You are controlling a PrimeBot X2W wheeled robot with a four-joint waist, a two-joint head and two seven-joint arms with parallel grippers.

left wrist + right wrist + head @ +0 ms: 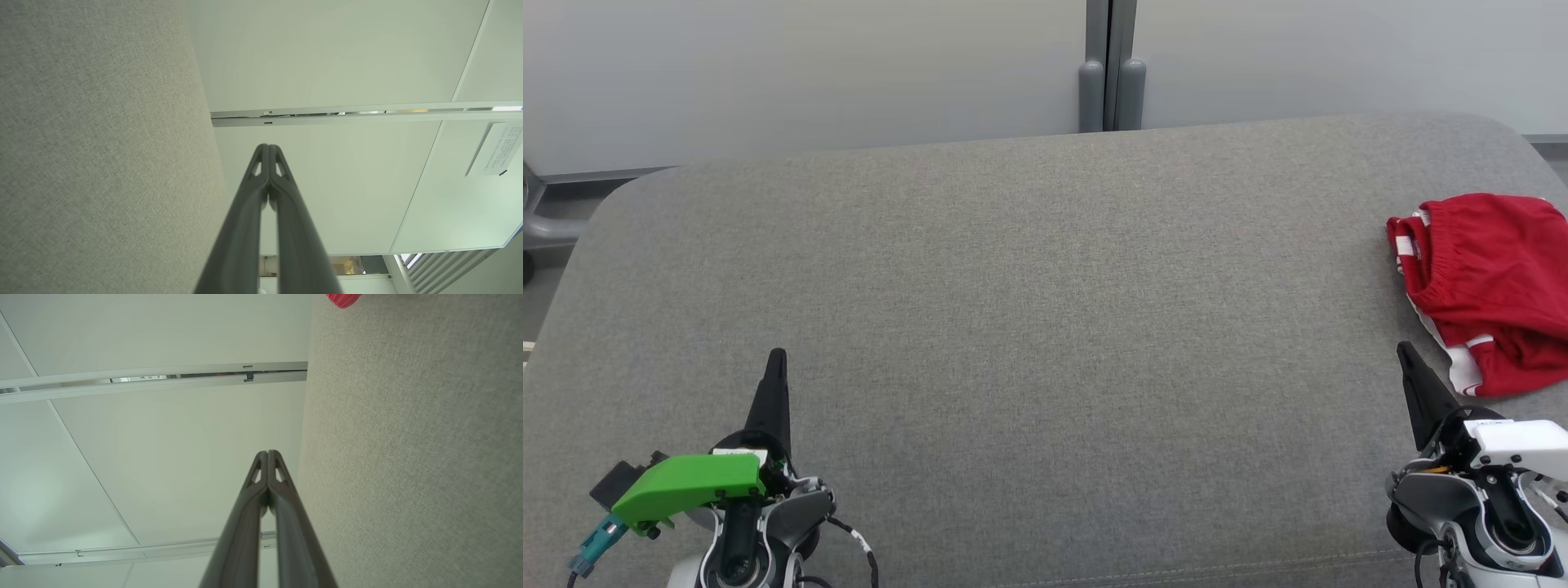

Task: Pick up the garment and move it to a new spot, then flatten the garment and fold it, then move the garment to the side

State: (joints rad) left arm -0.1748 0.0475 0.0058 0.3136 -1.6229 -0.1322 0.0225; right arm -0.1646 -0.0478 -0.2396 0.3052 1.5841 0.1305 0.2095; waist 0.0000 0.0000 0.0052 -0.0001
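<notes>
The garment [1494, 286] is red with white stripes and an elastic waistband; it lies bunched at the right edge of the grey padded surface [1045, 327], partly cut off by the head view's border. A sliver of the garment [344, 299] shows at the top of the right wrist view. My right gripper [1406, 353] is shut and empty, just below and left of the garment, apart from it. My left gripper [777, 358] is shut and empty at the lower left, far from the garment. Both wrist views show fingertips pressed together: left gripper [268, 147], right gripper [267, 453].
The grey surface has rounded far corners and drops off at its back edge, where pale wall panels [809, 65] and a grey post [1111, 65] stand. A grey frame [543, 220] sits beyond the left corner.
</notes>
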